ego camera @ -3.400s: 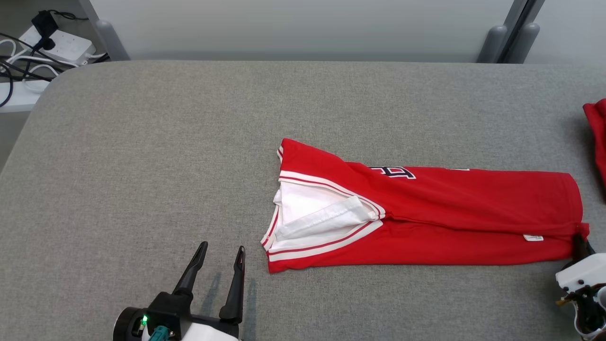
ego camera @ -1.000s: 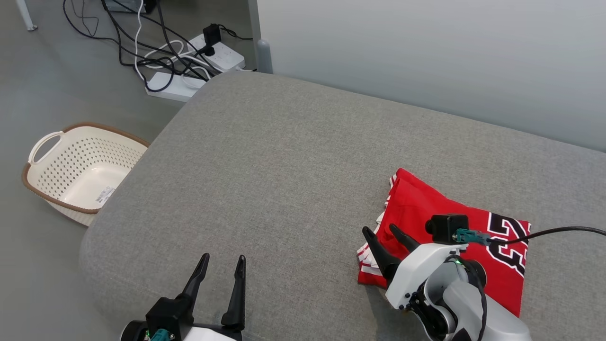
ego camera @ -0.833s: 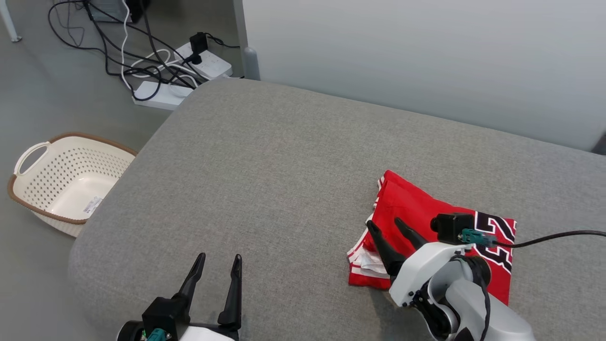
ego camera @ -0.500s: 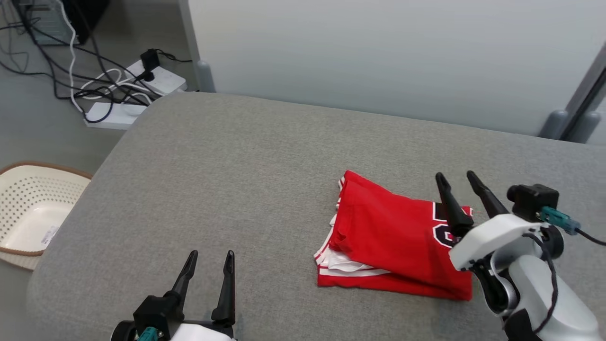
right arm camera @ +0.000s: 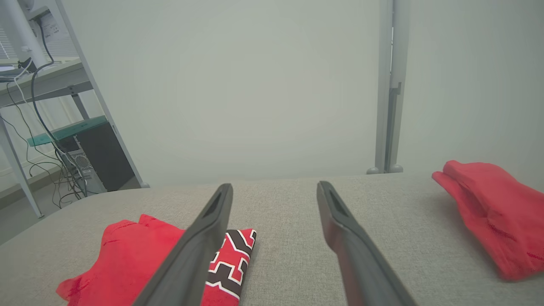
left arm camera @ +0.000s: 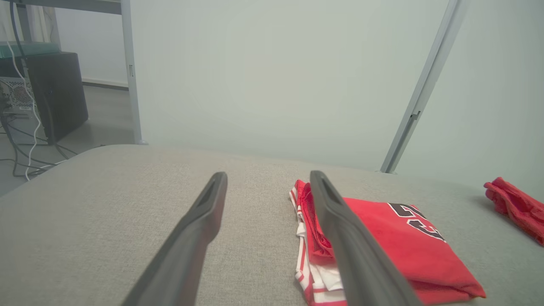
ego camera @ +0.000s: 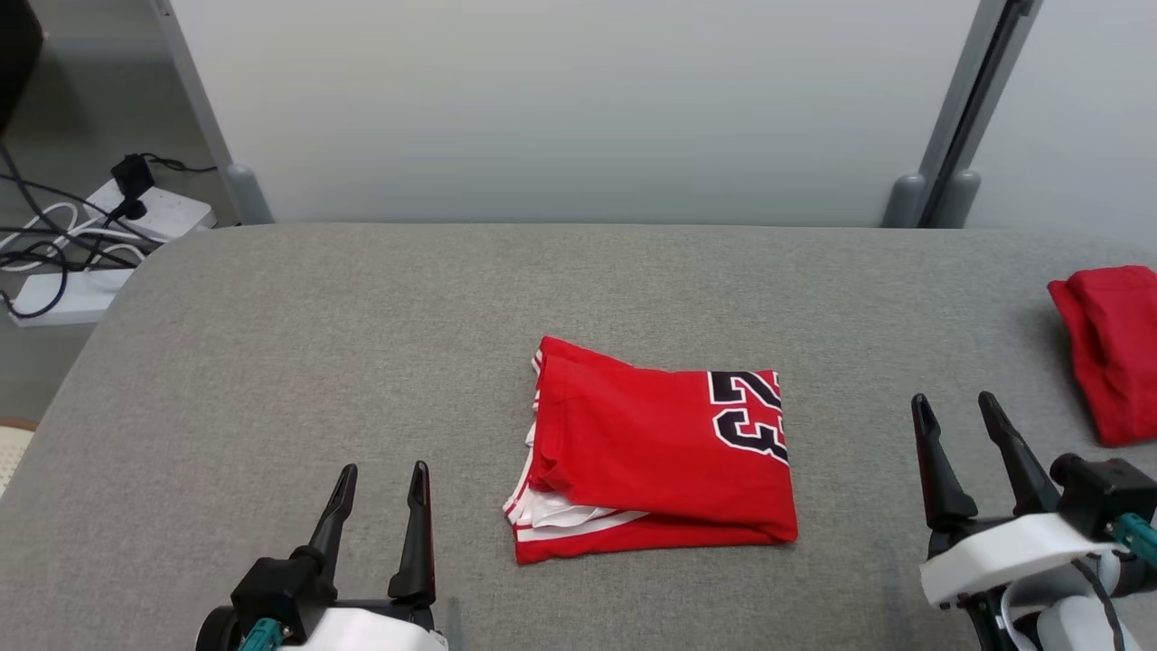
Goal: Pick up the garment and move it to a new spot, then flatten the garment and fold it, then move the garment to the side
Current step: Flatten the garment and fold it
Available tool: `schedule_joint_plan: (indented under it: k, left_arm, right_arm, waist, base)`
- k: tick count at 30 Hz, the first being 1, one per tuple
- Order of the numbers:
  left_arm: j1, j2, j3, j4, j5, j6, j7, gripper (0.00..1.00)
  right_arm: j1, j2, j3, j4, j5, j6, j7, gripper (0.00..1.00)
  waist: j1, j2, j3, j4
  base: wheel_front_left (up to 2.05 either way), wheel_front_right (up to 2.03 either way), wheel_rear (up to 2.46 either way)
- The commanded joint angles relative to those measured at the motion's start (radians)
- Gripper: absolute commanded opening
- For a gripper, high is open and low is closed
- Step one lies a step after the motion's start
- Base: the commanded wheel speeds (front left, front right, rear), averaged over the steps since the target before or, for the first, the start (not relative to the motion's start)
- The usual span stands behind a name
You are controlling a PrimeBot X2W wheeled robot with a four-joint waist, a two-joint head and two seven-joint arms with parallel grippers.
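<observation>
i am looking down at the folded red basketball jersey [ego camera: 651,452], which is lying flat near the middle of the grey fabric-covered desk [ego camera: 362,344]. it is sitting as a compact rectangle. its black-and-white number print is showing at the 3 o'clock end, and white lining and red-and-white striped trim are peeking out at about 8 o'clock.

the left gripper [ego camera: 383,468] is sitting at about 8 o'clock from the jersey, its two long dark fingers spread apart, holding nothing and pointing toward 12 o'clock. the right gripper [ego camera: 953,398] is sitting at about 3 o'clock from the jersey, its fingers likewise spread wide and empty. bare grey fabric is showing between each gripper and the jersey.

in the left wrist view the jersey is lying at 4 o'clock, partly behind one finger. in the right wrist view it is lying at 8 o'clock, again partly behind a finger.

a second, bunched red cloth [ego camera: 1107,348] is resting at about 2 o'clock from the jersey, well apart from it, near the desk's edge. a white power strip [ego camera: 154,210] with black and white cables is lying on the floor at 10 o'clock, beyond the desk's rounded corner.
</observation>
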Motion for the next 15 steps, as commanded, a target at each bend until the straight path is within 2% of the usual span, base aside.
schedule_joint_plan:
  k: [1,6,15]
  left_arm:
    - [-0.034,0.002,0.035,-0.030,-0.008,0.009,-0.010,1.00]
    - [-0.017,0.002,0.048,-0.063,0.028,0.017,-0.010,1.00]
    - [0.043,0.002,0.040,-0.099,0.087,-0.009,-0.010,1.00]
  right_arm:
    - [0.017,-0.008,0.022,-0.057,-0.015,0.000,-0.012,1.00]
    - [0.086,-0.035,0.038,-0.127,-0.062,0.000,-0.012,1.00]
    - [0.237,-0.025,0.004,-0.256,-0.090,0.000,-0.012,1.00]
  waist:
    - [0.0000,0.0000,-0.014,-0.032]
    - [0.0000,0.0000,-0.030,-0.055]
    - [0.0000,0.0000,-0.058,-0.041]
  base:
    - [0.00,0.00,0.00]
    - [0.00,0.00,0.00]
    - [0.00,0.00,0.00]
